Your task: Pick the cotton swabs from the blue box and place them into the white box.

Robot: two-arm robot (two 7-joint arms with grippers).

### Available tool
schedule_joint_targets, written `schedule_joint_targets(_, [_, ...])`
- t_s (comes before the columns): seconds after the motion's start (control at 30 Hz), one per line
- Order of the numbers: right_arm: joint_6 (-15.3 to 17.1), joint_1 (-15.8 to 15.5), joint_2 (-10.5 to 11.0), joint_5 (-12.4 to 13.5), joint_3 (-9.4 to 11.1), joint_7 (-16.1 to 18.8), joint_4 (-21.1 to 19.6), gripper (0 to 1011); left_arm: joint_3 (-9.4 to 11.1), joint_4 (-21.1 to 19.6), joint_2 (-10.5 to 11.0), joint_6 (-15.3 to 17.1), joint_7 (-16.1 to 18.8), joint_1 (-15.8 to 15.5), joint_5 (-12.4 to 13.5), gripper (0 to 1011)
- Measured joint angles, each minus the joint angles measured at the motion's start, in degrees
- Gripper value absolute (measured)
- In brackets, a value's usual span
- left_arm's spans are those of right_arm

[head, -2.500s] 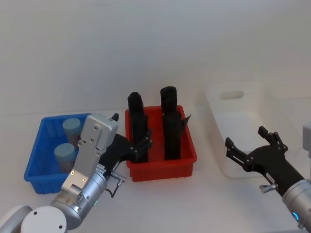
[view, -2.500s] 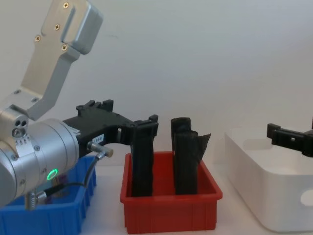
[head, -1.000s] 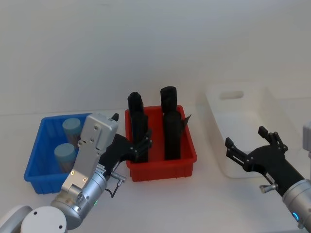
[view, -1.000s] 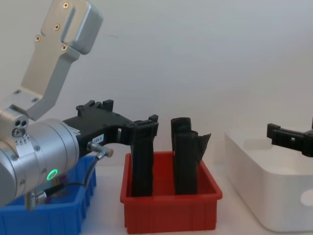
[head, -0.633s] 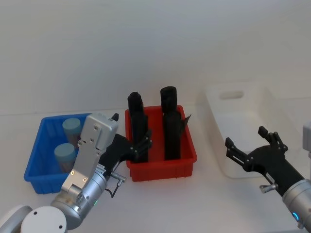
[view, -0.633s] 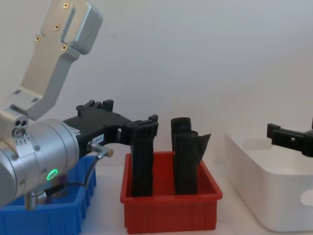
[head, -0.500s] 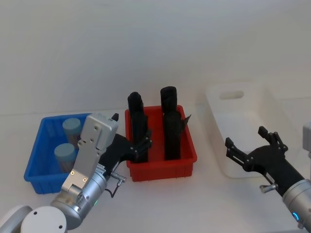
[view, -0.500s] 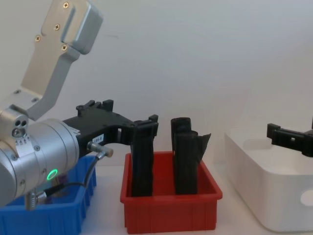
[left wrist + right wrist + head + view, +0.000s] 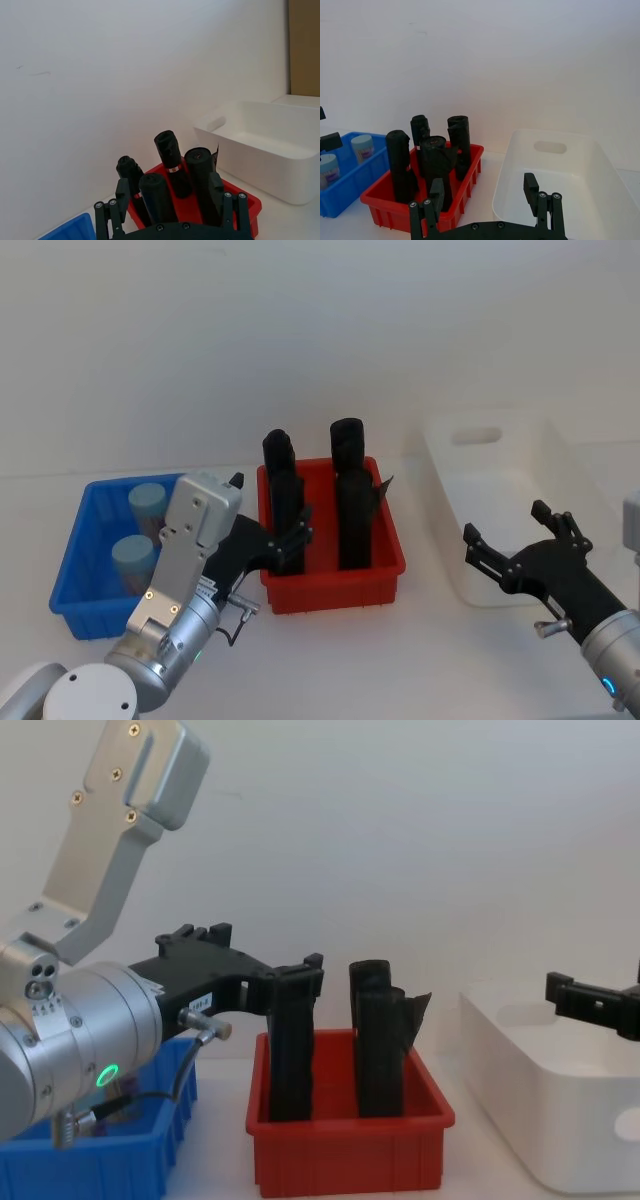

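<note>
Two cotton swabs jars (image 9: 148,502) (image 9: 133,558) with pale blue lids stand in the blue box (image 9: 72,562) at the left; the right wrist view shows both jars (image 9: 362,146) and the blue box (image 9: 351,176) too. The white box (image 9: 440,468) sits at the right, seen empty (image 9: 506,199). My left gripper (image 9: 270,508) hovers open between the blue box and the red bin, holding nothing. My right gripper (image 9: 506,522) hangs open and empty over the white box's near edge.
A red bin (image 9: 335,578) stands between the two boxes and holds several tall black upright rolls (image 9: 350,498). A plain white wall rises behind the table. Bare white tabletop lies in front of the bins.
</note>
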Motion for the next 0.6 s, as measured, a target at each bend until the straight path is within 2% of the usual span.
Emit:
schedule_joint_targets(0.33, [0.00, 0.00, 0.00, 0.00, 0.00, 0.00, 0.00, 1002, -0.73, 1.37, -0.58, 1.43, 1.25, -0.68, -1.45, 1004])
schedule_joint_targets(0.6, [0.00, 0.00, 0.00, 0.00, 0.00, 0.00, 0.00, 1001, -2.11, 3.49, -0.79, 4.50, 2.89, -1.59, -3.90, 1004])
